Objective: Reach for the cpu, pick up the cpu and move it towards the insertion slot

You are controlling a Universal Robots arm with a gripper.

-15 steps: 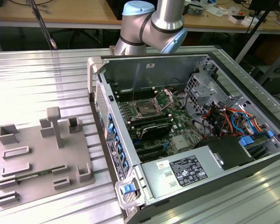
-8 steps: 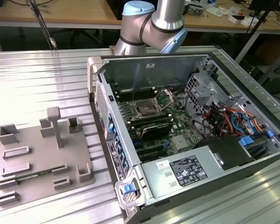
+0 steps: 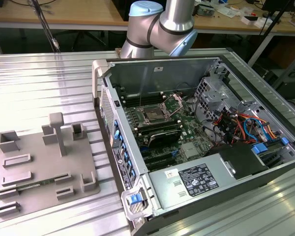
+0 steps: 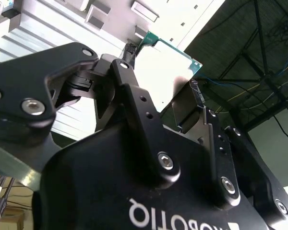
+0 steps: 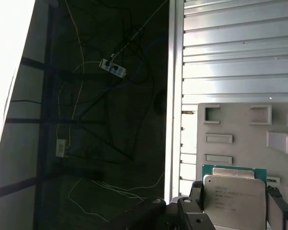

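Observation:
My gripper (image 4: 164, 82) is shut on the cpu (image 4: 168, 62), a flat square chip with a bright metal top and a green rim. One black finger (image 4: 130, 81) presses each side edge. In the first wrist view the cpu (image 5: 234, 201) hangs between the fingertips (image 5: 197, 190), high above the grey tray (image 5: 240, 127). The insertion slot (image 3: 152, 116), a square socket with a dark centre and a raised silver frame, lies on the motherboard inside the open computer case (image 3: 196, 73). The arm (image 3: 160, 24) rises behind the case in the exterior view.
The grey plastic tray (image 3: 39, 167) with recesses and upright posts lies on the ribbed metal table (image 3: 44, 93), at the exterior view's left of the case. A power supply (image 3: 191, 179), cables and drive cages crowd the case. Beyond the table edge (image 5: 174, 96) lies dark floor with wires.

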